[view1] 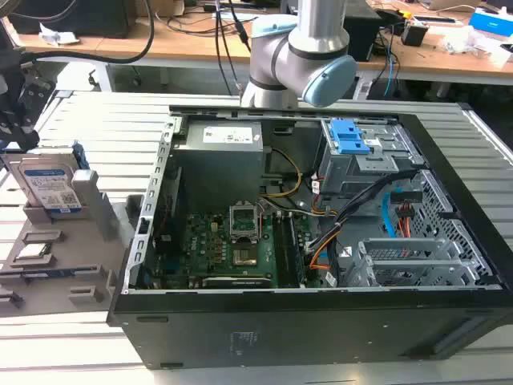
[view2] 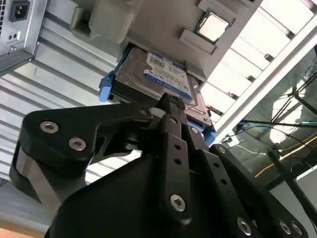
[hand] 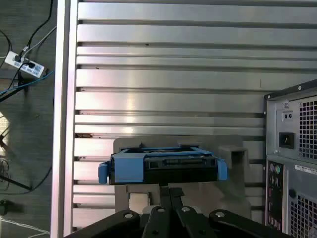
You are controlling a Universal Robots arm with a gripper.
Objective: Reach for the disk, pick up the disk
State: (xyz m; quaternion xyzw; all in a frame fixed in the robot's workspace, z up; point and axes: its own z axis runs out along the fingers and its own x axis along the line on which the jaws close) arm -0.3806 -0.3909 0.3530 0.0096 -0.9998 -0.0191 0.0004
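The desk (view1: 88, 120) is built of ribbed aluminium slats running side by side, pale grey, and the overhead light comes off them in bright, washed-out bands. Beyond its back edge in the exterior view stands a second desk with a wooden top (view1: 184, 46), cluttered, with black cables (view1: 227, 36) trailing over it and a blue box (view1: 490, 22) at the far end. Off the slatted desk's side edge, in the first wrist view, the floor (hand: 27, 129) is dark grey, with a white power strip (hand: 25, 67) and loose leads (hand: 20, 173) lying on it.
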